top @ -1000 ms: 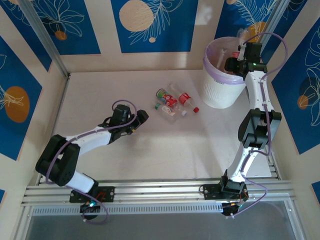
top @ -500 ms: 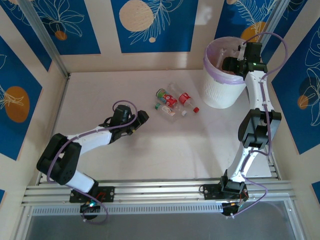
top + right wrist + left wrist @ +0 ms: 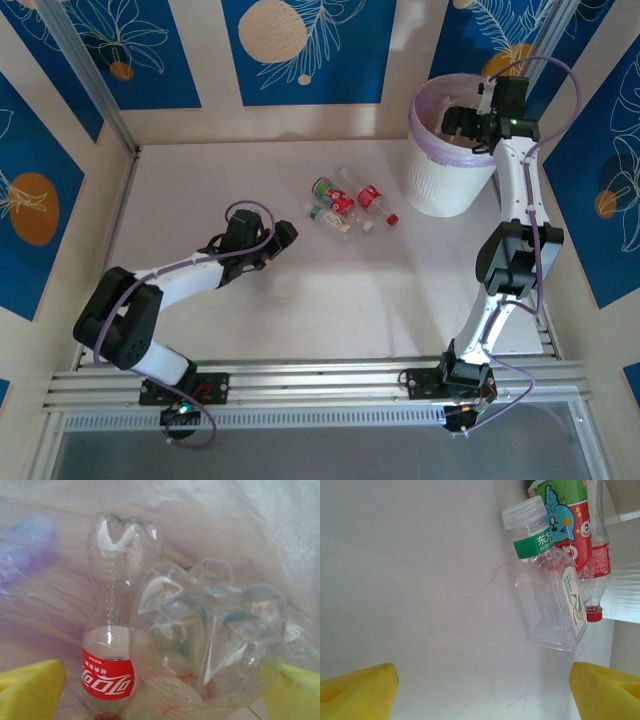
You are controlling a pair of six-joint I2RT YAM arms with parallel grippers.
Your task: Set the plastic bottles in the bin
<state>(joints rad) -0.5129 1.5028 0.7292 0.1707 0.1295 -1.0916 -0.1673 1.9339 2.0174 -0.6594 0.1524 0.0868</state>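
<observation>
Several red-labelled plastic bottles (image 3: 345, 205) litter the white table (image 3: 200, 180) middle; lilac-lined bin (image 3: 440, 185) in its far-right corner; left gripper (image 3: 283, 236) and right gripper (image 3: 458, 118) both splayed.

Pale counter (image 3: 300, 300) is showing faint scuffs in left wrist view. Approx. mid-back, plastic bottles (image 3: 345, 203) are lying on their sides in a tight heap, touching. A clear white-capped bottle (image 3: 547, 600) w/ green label is lying against red-labelled ones. Bin (image 3: 440, 190) is standing upright at back right, near heap but apart.
</observation>
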